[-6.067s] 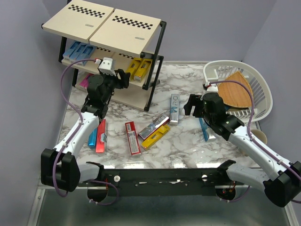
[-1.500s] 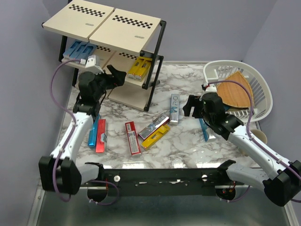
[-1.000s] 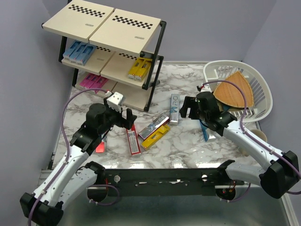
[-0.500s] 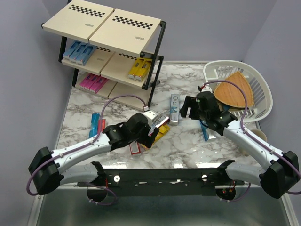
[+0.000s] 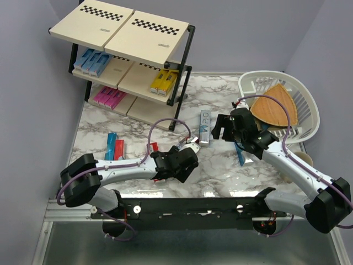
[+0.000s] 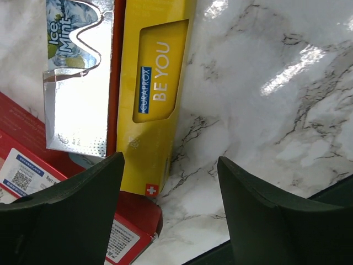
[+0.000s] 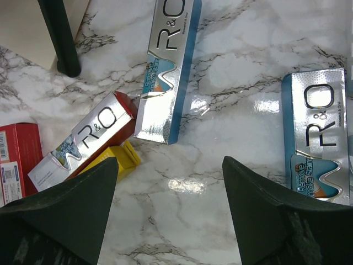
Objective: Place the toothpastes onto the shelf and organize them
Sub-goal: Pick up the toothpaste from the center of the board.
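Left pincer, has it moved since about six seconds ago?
Yes. The left pincer swung away from the shelf, toward the near edge and rightward, and now hovers open over the yellow Curaprox toothpaste box.

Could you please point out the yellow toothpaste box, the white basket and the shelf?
yellow toothpaste box [image 6: 157,94]: left wrist view, printed front face.
white basket [image 5: 306,107]: top view, right wall.
shelf [image 5: 94,27]: top view, top board.

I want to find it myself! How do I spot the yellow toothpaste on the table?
On the marble table, under the jaws of the left arm, a yellow box lies beside a silver box. Only it says BE YOU.
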Controlling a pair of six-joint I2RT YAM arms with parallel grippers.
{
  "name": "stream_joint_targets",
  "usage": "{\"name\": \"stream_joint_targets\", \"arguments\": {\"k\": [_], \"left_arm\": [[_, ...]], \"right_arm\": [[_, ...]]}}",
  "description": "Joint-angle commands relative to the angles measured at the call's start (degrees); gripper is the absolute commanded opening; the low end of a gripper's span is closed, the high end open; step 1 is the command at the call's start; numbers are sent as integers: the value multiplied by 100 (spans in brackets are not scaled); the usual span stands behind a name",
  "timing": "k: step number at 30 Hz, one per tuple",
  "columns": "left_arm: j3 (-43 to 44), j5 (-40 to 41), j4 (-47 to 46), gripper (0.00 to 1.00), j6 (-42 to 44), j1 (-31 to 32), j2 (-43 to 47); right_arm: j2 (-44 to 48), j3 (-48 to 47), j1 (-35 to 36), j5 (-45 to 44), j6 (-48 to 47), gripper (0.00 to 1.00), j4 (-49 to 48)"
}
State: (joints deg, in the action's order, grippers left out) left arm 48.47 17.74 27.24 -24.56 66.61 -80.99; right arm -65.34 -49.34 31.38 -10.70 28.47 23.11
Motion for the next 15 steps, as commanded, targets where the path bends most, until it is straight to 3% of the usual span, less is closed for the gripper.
{"name": "stream_joint_targets", "arguments": {"k": [1, 15], "left_arm": [[146, 810, 211, 77, -409, 54, -92], [84, 599, 606, 75, -963, 54, -426]], "right_arm": [[39, -76, -26, -20, -87, 85, 79], [-84, -102, -26, 77, -166, 85, -52]]}}
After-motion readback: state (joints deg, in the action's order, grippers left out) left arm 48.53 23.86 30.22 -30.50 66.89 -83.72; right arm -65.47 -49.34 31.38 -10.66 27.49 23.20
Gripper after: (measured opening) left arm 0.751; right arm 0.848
